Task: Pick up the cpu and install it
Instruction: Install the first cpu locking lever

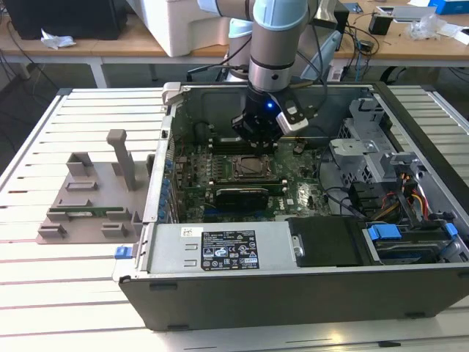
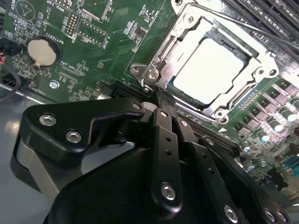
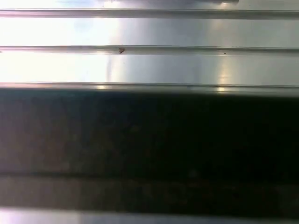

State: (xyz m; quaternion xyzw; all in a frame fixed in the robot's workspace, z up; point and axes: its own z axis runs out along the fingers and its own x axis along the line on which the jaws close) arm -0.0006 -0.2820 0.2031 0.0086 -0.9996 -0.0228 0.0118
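The arm reaches down into the open computer case [image 1: 308, 293] lying on the slatted metal desk [image 1: 66, 293], its gripper [image 1: 258, 136] hanging just above the green motherboard [image 1: 293, 192] at the socket [image 1: 245, 166].

In the second wrist view the cpu [image 2: 208, 70] sits inside the socket's metal frame [image 2: 159, 60], its pale top glaring white, flat and level within the opening. The gripper's black linkages [image 2: 166, 154] crowd the foreground, with the fingers drawn together into 1 narrow stem whose tip sits just beside the frame's near corner; the jaws look closed with nothing between them.

That same view shows a round coin battery [image 2: 41, 51] on the board. There is white lettering on the board and a white sticker [image 1: 227, 248] on the case's silver power unit, too small to make out.

The exterior view adds what the wrist cannot: a grey plastic fixture [image 1: 91, 198] on the desk to the exterior view's left of the case, and blue drive latches [image 1: 382, 235] toward the exterior view's right.

The first wrist view shows bright metal slats [image 3: 149, 65] above a dark band.
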